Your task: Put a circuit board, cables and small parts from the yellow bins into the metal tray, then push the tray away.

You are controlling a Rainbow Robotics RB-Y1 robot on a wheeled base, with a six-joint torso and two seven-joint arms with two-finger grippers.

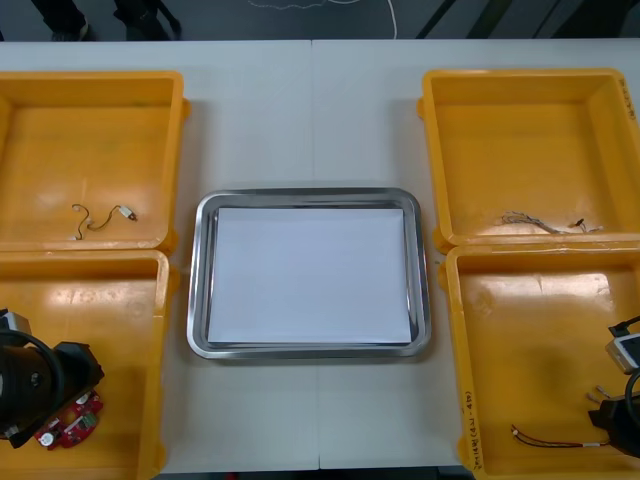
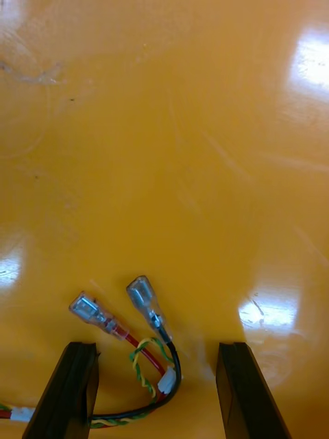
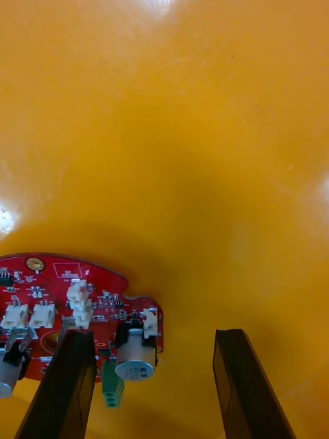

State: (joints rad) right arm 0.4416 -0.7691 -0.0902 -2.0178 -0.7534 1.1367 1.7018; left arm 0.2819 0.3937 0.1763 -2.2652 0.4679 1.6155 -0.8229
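A round red circuit board lies on the floor of the near-left yellow bin. My left gripper hangs open over it, the board's edge reaching in between the fingers beside one finger. In the front view the board peeks out under the left arm. A red and yellow cable with two clear-sleeved terminals lies in the near-right yellow bin. My right gripper stands open around its end. The metal tray, white inside, sits at the centre with nothing in it.
The far-left yellow bin holds a short cable with a small end piece. A thin cable lies in the far-right yellow bin. In the front view the red and yellow cable runs along the near-right bin's floor.
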